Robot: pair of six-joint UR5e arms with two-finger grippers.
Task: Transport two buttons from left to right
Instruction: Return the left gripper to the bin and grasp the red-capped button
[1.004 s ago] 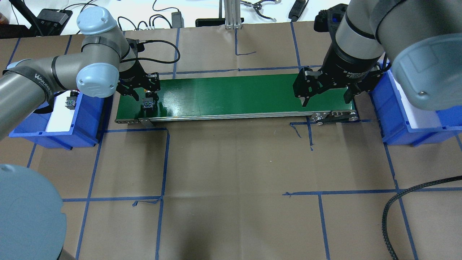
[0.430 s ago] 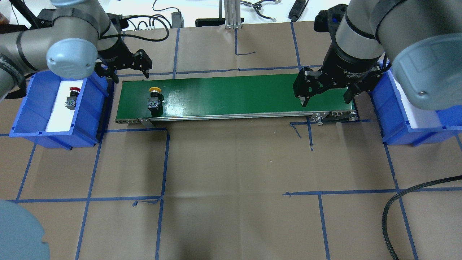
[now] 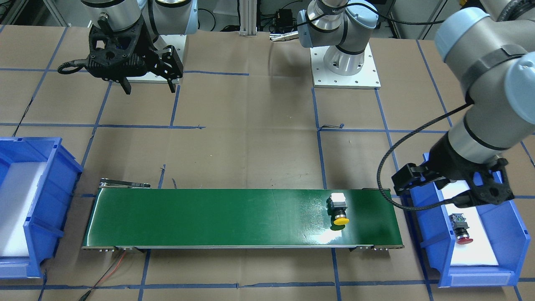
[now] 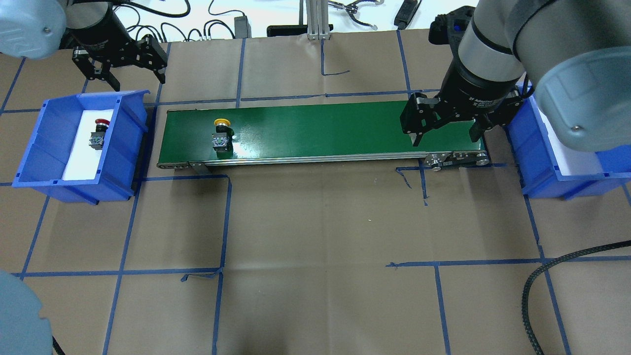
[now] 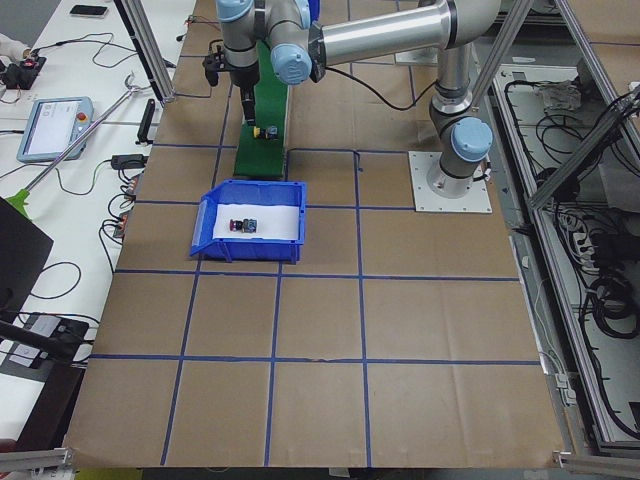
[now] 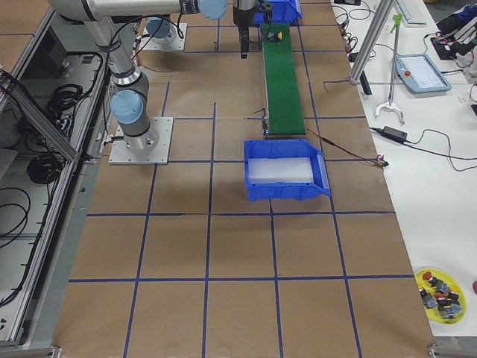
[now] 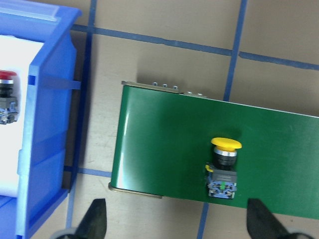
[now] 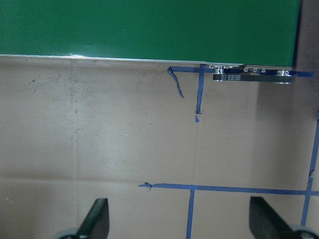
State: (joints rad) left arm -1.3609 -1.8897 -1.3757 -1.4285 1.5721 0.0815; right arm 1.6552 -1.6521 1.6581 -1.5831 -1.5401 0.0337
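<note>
The left gripper [image 4: 140,84] hangs high with its fingers spread wide and nothing between them. Its wrist view looks down on the gap between the blue plastic bin on the left [image 4: 123,165] and the near end of the green conveyor belt [image 4: 320,128]. The right gripper [image 4: 446,138] is also wide open and empty, poised high over the belt's right end.

The yellow mushroom-capped push-button [image 4: 221,133] lies on its side on the belt near the left end, cap pointing away from the robot and grey-white rear block towards it. It is well apart from both grippers. The red-capped push-button [image 4: 97,133] lies on the white liner inside the left bin, untouched.

The blue plastic bin on the right [image 4: 537,170] shows only white liner in the part that can be seen, so neither button seems delivered. By my reading, the first button has covered only the first leg: it has yet to cross the belt and be lifted into the right bin. The red one has the whole route left.
</note>
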